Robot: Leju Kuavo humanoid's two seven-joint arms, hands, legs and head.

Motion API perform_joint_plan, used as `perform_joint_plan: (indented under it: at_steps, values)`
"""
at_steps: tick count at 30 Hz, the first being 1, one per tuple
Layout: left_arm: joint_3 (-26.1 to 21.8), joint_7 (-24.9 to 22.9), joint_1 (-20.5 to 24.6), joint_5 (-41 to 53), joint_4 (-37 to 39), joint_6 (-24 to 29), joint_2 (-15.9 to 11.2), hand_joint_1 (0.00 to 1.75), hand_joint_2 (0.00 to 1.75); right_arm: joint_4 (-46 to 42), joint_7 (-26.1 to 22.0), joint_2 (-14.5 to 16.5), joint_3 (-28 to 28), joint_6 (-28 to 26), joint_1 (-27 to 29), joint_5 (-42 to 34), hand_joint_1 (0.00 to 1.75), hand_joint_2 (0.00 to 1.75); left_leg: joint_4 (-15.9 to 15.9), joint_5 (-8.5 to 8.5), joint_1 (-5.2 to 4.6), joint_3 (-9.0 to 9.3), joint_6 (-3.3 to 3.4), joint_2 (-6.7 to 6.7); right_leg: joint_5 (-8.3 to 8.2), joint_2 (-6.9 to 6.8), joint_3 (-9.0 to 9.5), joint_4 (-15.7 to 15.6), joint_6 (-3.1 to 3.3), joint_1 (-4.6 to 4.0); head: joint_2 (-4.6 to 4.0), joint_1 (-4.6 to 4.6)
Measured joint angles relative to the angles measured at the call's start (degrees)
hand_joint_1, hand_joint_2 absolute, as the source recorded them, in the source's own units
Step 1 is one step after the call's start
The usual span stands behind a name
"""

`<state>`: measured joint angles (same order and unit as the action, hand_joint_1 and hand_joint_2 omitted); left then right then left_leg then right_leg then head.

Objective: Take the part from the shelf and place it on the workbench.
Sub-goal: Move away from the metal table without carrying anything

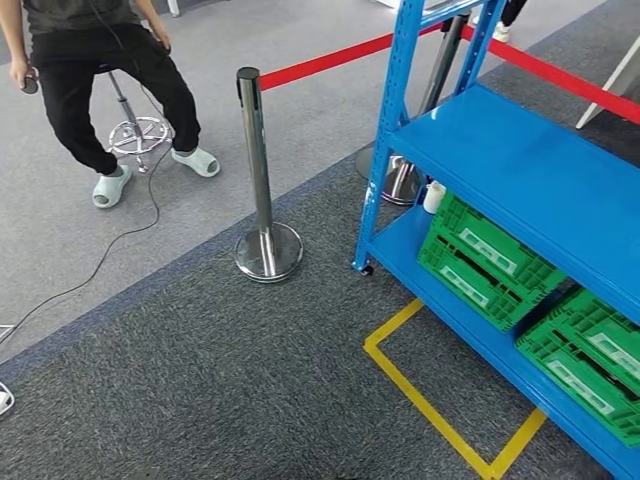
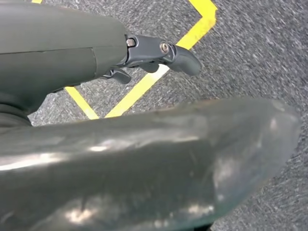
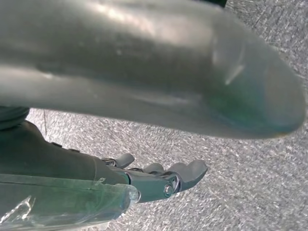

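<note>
Ahead, we face the blue shelf [image 1: 528,170] holding green crates [image 1: 483,262], our left hand [image 2: 152,55] and right hand [image 3: 160,180] hanging empty, fingers loosely apart

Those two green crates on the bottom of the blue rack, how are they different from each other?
The nearer-the-post green crate shows whole, while the other green crate is cut off by the picture's right edge. The first sits toward the open end of the blue shelf, beside a small white roll; the second sits further along, with nothing beside it. Both are the same green slatted plastic, carry pale labels, lie at a like angle on the lowest board and rest apart from each other.
</note>
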<state>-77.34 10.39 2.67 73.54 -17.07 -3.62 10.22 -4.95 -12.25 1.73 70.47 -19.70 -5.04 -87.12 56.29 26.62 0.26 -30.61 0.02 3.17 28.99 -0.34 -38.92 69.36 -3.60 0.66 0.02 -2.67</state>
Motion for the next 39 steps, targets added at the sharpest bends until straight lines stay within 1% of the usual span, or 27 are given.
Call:
perform_joint_plan:
  at_steps: [2,4,6,8,10,11,12,13,14,15,17,19,20,21,22,24,25,26,27,28,29,30,32,34,36,37,39]
  values:
    - [0.0,-0.2,0.0,-0.2,0.0,0.1,0.0,0.00,0.00,0.0,-0.3,0.0,0.0,0.1,-0.2,0.0,0.00,0.00,0.1,0.39,-0.26,0.44,-0.49,0.98,-2.59,-2.28,4.24,-7.6,0.36,-0.16,0.00,0.04]
    - [-0.1,-0.5,0.2,-0.3,0.0,0.1,0.0,0.00,0.00,0.0,-0.4,0.0,0.0,0.2,-0.4,0.0,0.00,0.00,0.1,0.59,-0.57,0.78,-1.10,1.76,-3.07,-3.11,5.64,-10.3,1.06,-0.37,0.00,0.18]
    - [-0.1,-0.9,0.4,-0.3,0.0,0.2,0.0,0.00,0.00,0.0,-0.2,0.0,0.0,0.3,-0.4,0.0,0.00,0.00,-0.1,0.68,-0.46,1.00,-1.77,2.38,-3.29,-1.84,5.39,-10.4,1.87,-0.39,0.00,0.23]
    - [-0.1,-1.5,0.5,-0.1,0.0,0.2,0.0,0.00,0.00,0.0,0.5,0.0,0.1,0.3,-0.5,0.0,0.00,0.00,1.6,2.15,-0.22,0.40,-2.44,0.75,-3.60,-0.70,5.35,-10.6,2.59,-0.18,0.00,0.33]
    - [-0.1,-1.9,0.4,0.2,0.0,0.2,0.0,0.00,0.00,0.0,1.2,0.0,0.1,0.4,-0.7,0.0,0.00,0.00,7.9,5.70,-0.10,-2.54,-2.83,-1.74,-3.87,0.57,5.35,-10.8,3.04,-0.01,0.00,0.54]
    - [-0.1,-2.0,0.4,0.3,0.0,0.2,0.0,0.00,0.00,0.0,1.4,-0.1,0.1,0.4,-0.7,0.0,0.00,0.00,12.0,7.43,-0.08,-4.60,-2.91,-2.27,-3.93,1.28,5.26,-10.8,3.15,-0.01,0.00,0.58]
    - [-0.1,-2.1,0.3,0.3,0.0,0.2,0.0,0.00,0.00,0.0,1.6,-0.1,0.1,0.4,-0.7,0.0,0.00,0.00,15.2,8.32,-0.07,-6.30,-2.93,-2.44,-3.96,2.04,5.20,-10.8,3.19,-0.02,0.00,0.58]
    - [-0.1,-2.2,0.2,0.4,0.0,0.2,0.0,0.00,0.00,0.0,1.7,-0.1,0.1,0.5,-0.7,0.0,0.00,0.00,16.5,8.07,-0.06,-7.20,-2.91,-2.51,-3.99,2.83,5.17,-10.8,3.19,-0.01,0.00,0.58]
    - [-0.1,-2.3,0.2,0.6,0.0,0.3,0.0,0.00,0.00,0.0,1.8,-0.1,0.1,0.5,-0.6,0.0,0.00,0.00,15.5,6.66,-0.04,-7.03,-2.85,-2.62,-4.02,3.64,5.17,-10.7,3.14,0.02,0.00,0.58]
    - [-0.1,-2.4,0.3,0.8,0.0,0.3,-0.1,0.00,0.00,0.0,1.9,0.0,0.1,0.5,-0.6,0.0,0.00,0.00,12.6,4.50,0.03,-5.82,-2.78,-2.98,-4.08,4.46,5.19,-10.7,3.03,0.09,0.00,0.58]
    - [-0.1,-2.2,0.3,1.3,0.0,0.3,-0.2,0.00,0.00,0.0,2.1,0.0,0.1,0.5,-0.7,-0.1,0.00,0.00,4.8,0.86,0.46,-2.39,-2.70,-5.71,-4.18,6.01,5.01,-10.6,2.53,0.12,0.00,0.70]
    - [-0.1,-1.5,0.3,1.8,0.0,0.4,-0.2,0.00,0.00,0.0,2.4,-0.1,0.0,0.5,-0.7,-0.1,0.00,0.00,0.8,-0.02,0.76,-0.67,-2.39,-7.98,-4.35,7.29,4.56,-10.5,1.80,0.10,0.00,0.82]
    - [0.0,-0.9,0.3,1.9,0.0,0.4,-0.2,0.00,0.00,0.0,2.4,-0.1,0.0,0.5,-0.5,-0.1,0.00,0.00,0.3,0.09,0.72,-0.57,-2.04,-7.98,-4.49,7.88,4.25,-10.7,1.38,0.14,0.00,0.84]
    - [0.0,-0.2,0.3,2.0,0.0,0.3,-0.2,0.00,0.00,0.0,2.3,-0.1,0.0,0.4,-0.3,-0.1,0.00,0.00,0.3,-0.06,0.68,-0.61,-1.58,-7.31,-4.68,8.25,4.08,-10.9,0.99,0.27,0.00,0.82]
    - [0.1,0.4,0.3,2.1,0.0,0.2,-0.3,0.00,0.00,0.0,2.2,-0.1,0.0,0.2,-0.1,-0.1,0.00,0.00,0.2,-0.20,0.68,-0.58,-1.10,-6.69,-4.52,7.57,3.83,-10.7,0.70,0.30,0.00,0.76]
    - [0.3,1.2,0.2,2.2,0.0,0.0,-0.3,0.00,0.00,0.0,1.7,0.0,-0.1,0.0,0.1,-0.1,0.00,0.00,-0.1,-0.43,0.69,-0.52,-0.28,-5.19,-2.28,4.44,2.20,-7.3,0.34,0.19,0.00,0.35]
    - [0.3,1.4,0.0,2.2,0.0,0.0,-0.4,0.00,0.00,0.0,1.5,0.0,-0.1,-0.1,-0.1,-0.1,0.00,0.00,-0.1,-0.40,0.55,-0.51,-0.07,-4.42,-0.25,2.57,0.59,-3.8,0.25,0.12,0.00,0.14]
    - [0.4,1.5,-0.2,2.2,0.0,-0.1,-0.4,0.00,0.00,0.0,1.3,0.0,-0.1,-0.1,-0.2,-0.1,0.00,0.00,-0.1,-0.35,0.41,-0.50,0.08,-3.58,1.79,1.57,-1.24,0.2,0.13,0.12,0.00,0.01]
    - [0.4,1.4,-0.4,2.2,0.0,-0.1,-0.4,0.00,0.00,0.0,1.2,0.1,-0.1,-0.1,-0.3,-0.1,0.00,0.00,-0.1,-0.30,0.29,-0.49,0.13,-2.73,3.19,1.10,-2.75,3.6,0.04,0.12,0.00,0.00]
    - [0.5,1.1,-0.4,2.2,0.0,-0.1,-0.4,0.00,0.00,0.0,1.1,0.1,-0.1,-0.1,-0.3,-0.1,0.00,0.00,0.0,-0.24,0.22,-0.46,0.14,-1.97,3.60,0.90,-3.44,5.4,-0.02,0.12,0.00,0.00]
    - [0.5,0.8,-0.4,2.1,0.0,-0.2,-0.4,0.00,0.00,0.0,1.0,0.0,-0.1,-0.1,-0.2,-0.1,0.00,0.00,0.0,-0.16,0.20,-0.39,0.09,-1.32,2.89,0.78,-2.95,5.0,-0.05,0.11,0.00,-0.01]
    - [0.5,0.4,-0.3,2.0,0.0,-0.2,-0.4,0.00,0.00,0.0,1.0,0.0,-0.1,-0.1,-0.1,-0.1,0.00,0.00,0.0,-0.06,0.20,-0.26,-0.03,-0.73,1.34,0.53,-1.39,2.4,-0.02,0.11,0.00,-0.01]
    - [0.5,-0.3,-0.2,1.9,0.0,-0.1,-0.4,0.00,0.00,0.0,1.1,0.0,-0.1,-0.3,-0.2,-0.1,0.00,0.00,0.1,0.30,0.04,0.12,-0.52,0.32,-1.84,-1.50,3.12,-5.4,0.17,-0.05,0.00,-0.09]
    - [0.5,-0.8,-0.2,1.8,0.0,0.0,-0.4,0.00,0.00,0.0,1.6,0.0,-0.1,-0.5,-0.5,0.0,0.00,0.00,0.3,0.58,-0.32,0.48,-1.13,1.25,-2.94,-2.90,5.53,-9.8,0.76,-0.28,0.00,0.04]
    - [0.4,-1.3,0.1,1.6,0.0,0.0,-0.4,0.00,0.00,0.0,2.2,0.0,0.0,-0.8,-0.6,0.0,0.00,0.00,0.2,0.64,-0.41,0.68,-1.68,2.12,-2.93,-2.07,5.49,-10.1,1.58,-0.43,0.00,0.23]
    - [0.4,-1.5,0.2,1.5,0.0,0.0,-0.4,0.00,0.00,0.0,2.4,0.0,0.0,-0.8,-0.5,0.0,0.00,0.00,0.2,0.85,-0.31,0.71,-2.01,1.95,-3.02,-1.57,5.43,-10.2,1.93,-0.40,0.00,0.26]
    - [0.4,-1.6,0.3,1.4,0.0,0.0,-0.4,0.00,0.00,0.0,2.6,0.0,0.0,-1.0,-0.6,0.0,0.00,0.00,2.9,2.89,-0.13,-0.39,-2.60,0.09,-3.31,-0.51,5.39,-10.4,2.62,-0.16,0.00,0.40]
